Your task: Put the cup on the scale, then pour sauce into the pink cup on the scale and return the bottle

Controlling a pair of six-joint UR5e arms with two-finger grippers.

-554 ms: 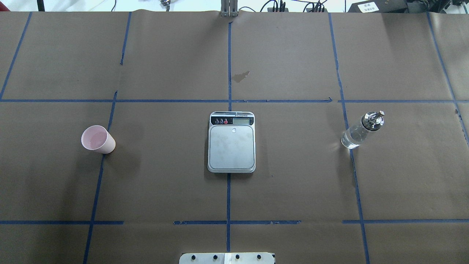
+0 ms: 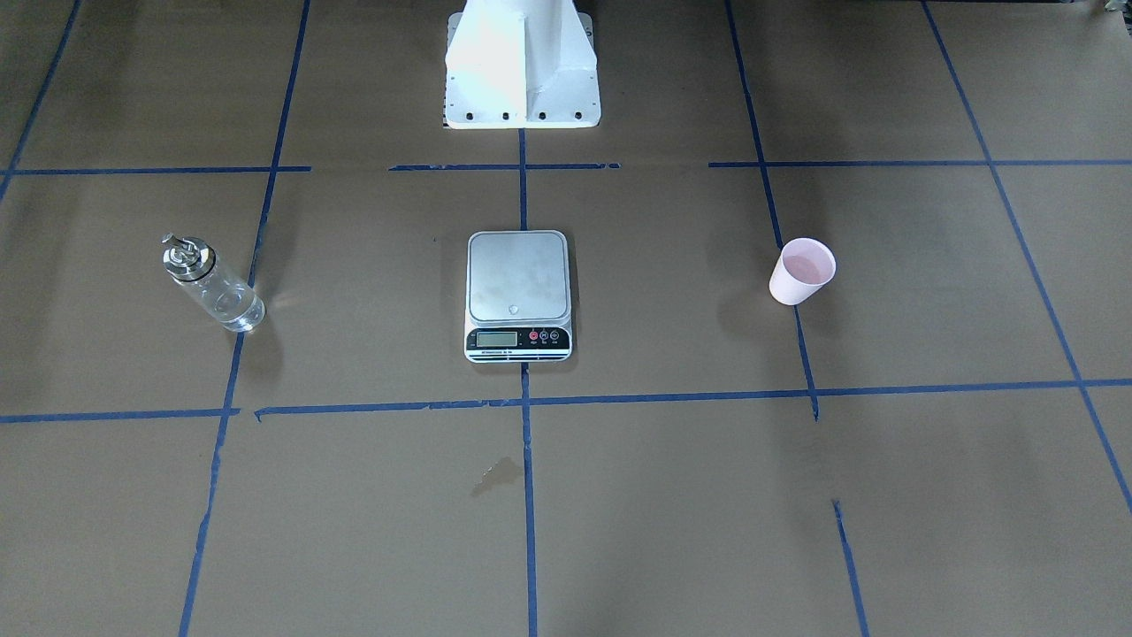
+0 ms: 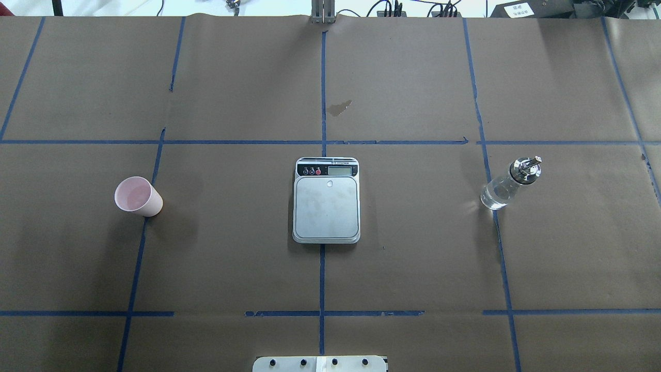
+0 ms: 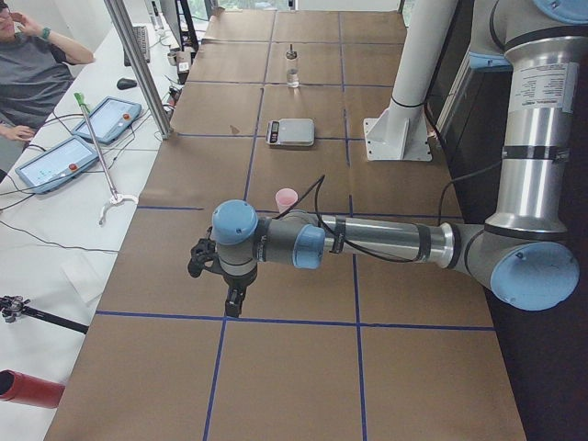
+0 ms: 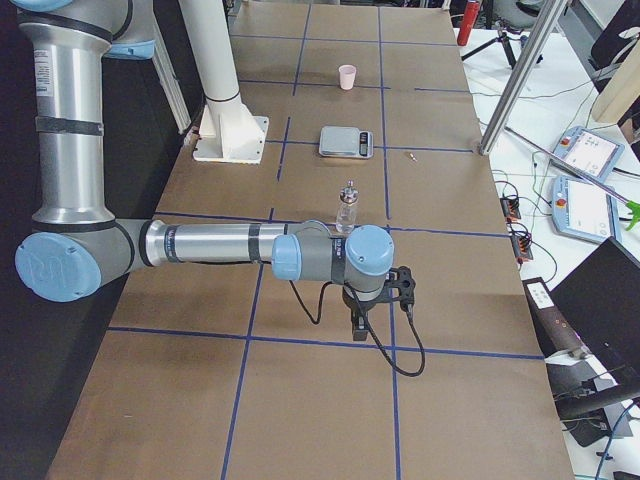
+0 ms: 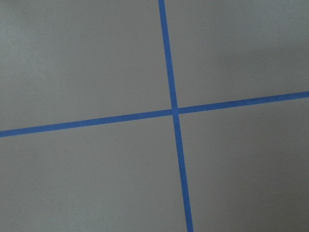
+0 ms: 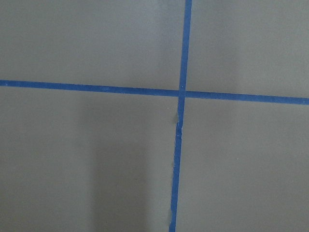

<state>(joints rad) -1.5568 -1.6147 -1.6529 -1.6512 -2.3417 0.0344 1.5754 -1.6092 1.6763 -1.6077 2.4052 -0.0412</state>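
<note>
The pale pink cup (image 3: pixel 137 196) stands upright on the left of the table, but on the right in the front view (image 2: pixel 802 272). The scale (image 3: pixel 326 206) sits in the middle with nothing on its platform (image 2: pixel 518 279). The clear glass bottle (image 3: pixel 508 184) with its silver spout stands upright on the right, with clear sauce in its lower part (image 2: pixel 232 310). My left gripper (image 4: pixel 234 299) hangs over the table beyond the cup. My right gripper (image 5: pixel 358 325) hangs beyond the bottle (image 5: pixel 347 208). Both show only in the side views, so I cannot tell whether they are open or shut.
The white robot pedestal (image 2: pixel 522 62) stands at the table's near edge. A small dark stain (image 3: pixel 339 107) lies beyond the scale. Blue tape lines cross the brown paper. A metal post (image 4: pixel 138 69), tablets (image 4: pixel 108 118) and a seated person (image 4: pixel 32 69) are at the far side.
</note>
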